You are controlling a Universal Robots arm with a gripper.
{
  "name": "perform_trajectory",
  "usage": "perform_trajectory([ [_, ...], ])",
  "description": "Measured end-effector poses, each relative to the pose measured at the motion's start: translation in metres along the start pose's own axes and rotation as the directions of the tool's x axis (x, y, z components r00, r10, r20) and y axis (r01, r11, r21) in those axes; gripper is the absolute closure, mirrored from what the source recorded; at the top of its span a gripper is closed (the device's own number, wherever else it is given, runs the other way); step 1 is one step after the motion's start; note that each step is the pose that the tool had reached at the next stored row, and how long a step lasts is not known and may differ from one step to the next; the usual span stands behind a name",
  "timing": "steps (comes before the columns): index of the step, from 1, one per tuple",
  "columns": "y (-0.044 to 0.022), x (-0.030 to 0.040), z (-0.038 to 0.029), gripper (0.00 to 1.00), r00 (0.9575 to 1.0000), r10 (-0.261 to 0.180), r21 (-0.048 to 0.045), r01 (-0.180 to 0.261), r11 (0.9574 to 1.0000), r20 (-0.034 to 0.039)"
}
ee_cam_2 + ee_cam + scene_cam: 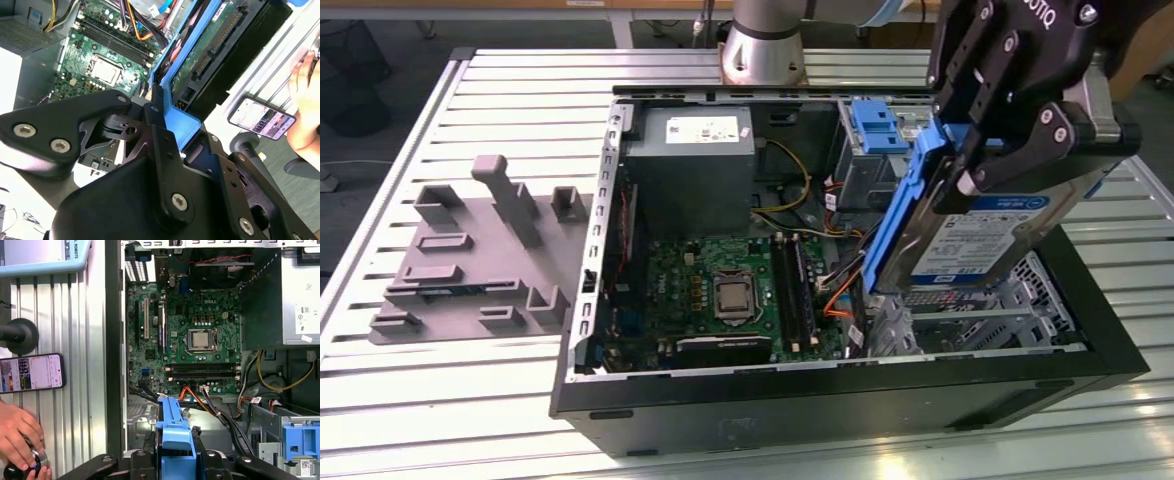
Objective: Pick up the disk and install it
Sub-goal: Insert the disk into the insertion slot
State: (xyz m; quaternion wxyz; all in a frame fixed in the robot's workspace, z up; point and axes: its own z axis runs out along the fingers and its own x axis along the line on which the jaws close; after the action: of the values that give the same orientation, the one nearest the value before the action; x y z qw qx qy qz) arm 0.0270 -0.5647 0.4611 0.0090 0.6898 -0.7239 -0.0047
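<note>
My gripper [981, 165] is shut on the disk [974, 240], a silver drive with a white-and-blue label in a blue bracket [907, 200]. The disk hangs tilted, nearly on edge, over the open computer case [854, 385] at the exterior view's right, above the metal drive cage [987, 320]. The second wrist view has the disk's green circuit-board underside [210, 45] and blue bracket clamped in the black fingers [155, 125]. In the first wrist view the blue bracket [172, 427] sticks out from the gripper [175, 460] over the case's interior.
The motherboard [720, 290], power supply [694, 150] and loose cables [834, 290] lie inside the case. Another blue bracket [874, 125] stands at the case's back. A grey fixture block [480, 250] sits on the slatted table [400, 370]. A hand [17, 435] and phone [31, 372] lie beside the case.
</note>
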Motion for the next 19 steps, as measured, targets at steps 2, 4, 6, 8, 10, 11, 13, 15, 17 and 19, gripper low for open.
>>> perform_trajectory([
  [2,-0.0014,0.0014,0.0004,0.64,1.0000,0.000,0.0000,0.000,1.0000,-0.0001],
  [4,-0.0041,0.0016,0.0012,0.64,1.0000,0.000,0.0000,0.000,1.0000,-0.0001],
  [6,-0.0076,0.0018,0.0021,0.64,1.0000,0.000,0.0000,0.000,1.0000,-0.0001],
  [8,-0.0097,0.0018,0.0024,0.64,1.0000,0.000,-0.0001,0.000,1.0000,-0.0002],
  [10,-0.0097,0.0018,0.0024,0.64,1.0000,0.000,-0.0001,0.000,1.0000,-0.0003],
  [11,-0.0097,0.0018,0.0024,0.64,1.0000,0.000,-0.0001,0.000,1.0000,-0.0002],
  [13,-0.0098,0.0018,0.0025,0.64,1.0000,0.000,-0.0001,0.000,1.0000,-0.0001],
  [15,-0.0099,0.0018,0.0025,0.64,1.0000,0.000,0.0000,0.000,1.0000,-0.0001],
  [17,-0.0108,0.0018,0.0025,0.64,1.0000,0.000,0.0000,0.000,1.0000,0.0000],
  [19,-0.0128,0.0018,0.0027,0.64,1.0000,0.000,0.0000,0.000,1.0000,0.0001],
])
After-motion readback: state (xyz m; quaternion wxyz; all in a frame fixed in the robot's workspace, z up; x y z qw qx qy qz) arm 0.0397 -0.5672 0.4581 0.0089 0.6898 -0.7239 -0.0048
